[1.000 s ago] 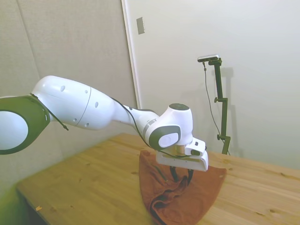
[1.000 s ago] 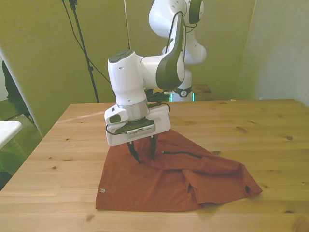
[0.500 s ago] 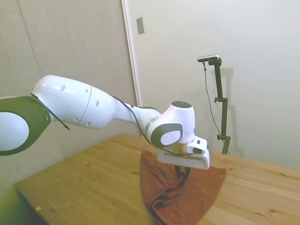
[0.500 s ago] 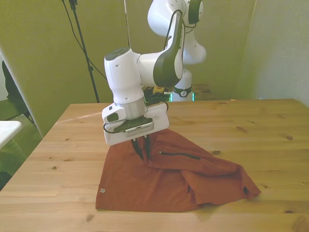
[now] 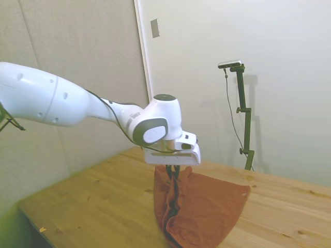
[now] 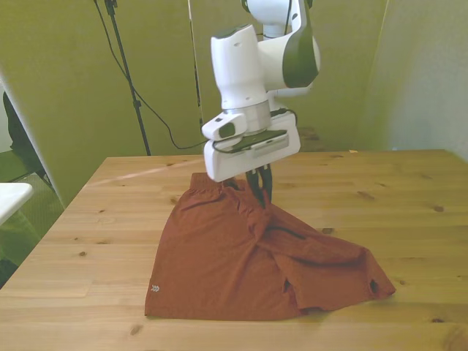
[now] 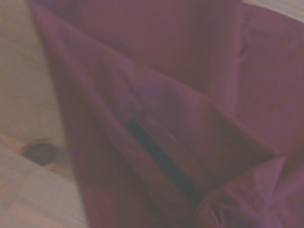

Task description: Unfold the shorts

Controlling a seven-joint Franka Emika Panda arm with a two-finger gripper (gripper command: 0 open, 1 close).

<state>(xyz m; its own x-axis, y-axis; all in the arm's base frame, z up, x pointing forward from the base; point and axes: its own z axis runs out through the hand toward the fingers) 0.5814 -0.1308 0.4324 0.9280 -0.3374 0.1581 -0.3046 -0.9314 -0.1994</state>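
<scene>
Since the earlier frames the white two-finger gripper (image 6: 259, 189) has risen and swung toward the far side of the table and the front view's right, dragging a fold of the rust-orange soft fabric shorts (image 6: 241, 263) with it. Its dark fingers are pinched together on a peak of cloth, which hangs from them in a slack tent. Most of the garment lies on the pale knotty wooden table (image 6: 409, 205), around its middle, with the right portion doubled over in rumpled layers. In the wrist view a dark zipper line (image 7: 161, 161) runs along a crease. I judge this to be mid-unfold: next the lifted flap needs carrying farther back and laying flat before release.
</scene>
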